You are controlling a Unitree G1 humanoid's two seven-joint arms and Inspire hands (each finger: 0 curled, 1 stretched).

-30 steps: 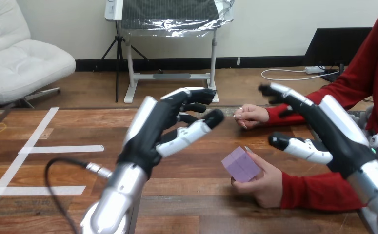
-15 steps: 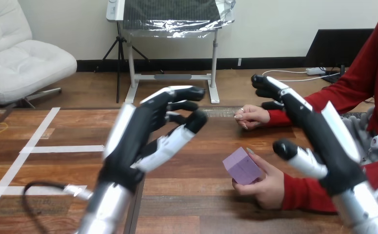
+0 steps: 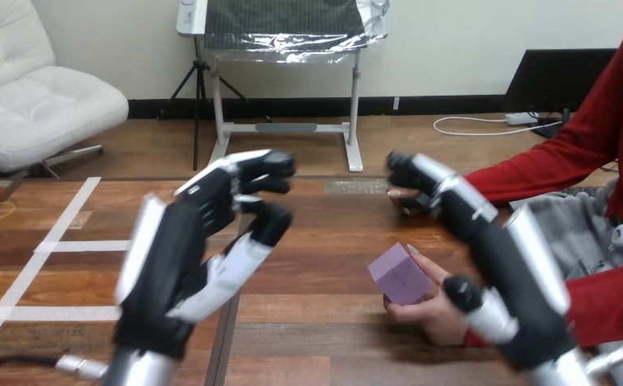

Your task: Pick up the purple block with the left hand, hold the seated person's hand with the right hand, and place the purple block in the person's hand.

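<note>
The purple block (image 3: 399,273) sits in the person's hand (image 3: 436,312), which rests low over the bench (image 3: 316,322) at the view's right with its fingers cupped up around the block's underside and far side. The block is cube-like, its edges about equal, so no long axis can be told; it sits tilted, one corner raised toward the view's upper middle and a pale face turned up and leftward. The left robot hand (image 3: 183,241) is raised over the bench well to the left of the block, its back toward the camera, its fingers loosely bent and its thumb apart from them, with nothing in its grasp. The right robot hand (image 3: 505,257) is spread wide, fingers reaching away past the block and thumb (image 3: 477,304) just beside the person's hand; whether they touch cannot be told, and it grips nothing.
</note>
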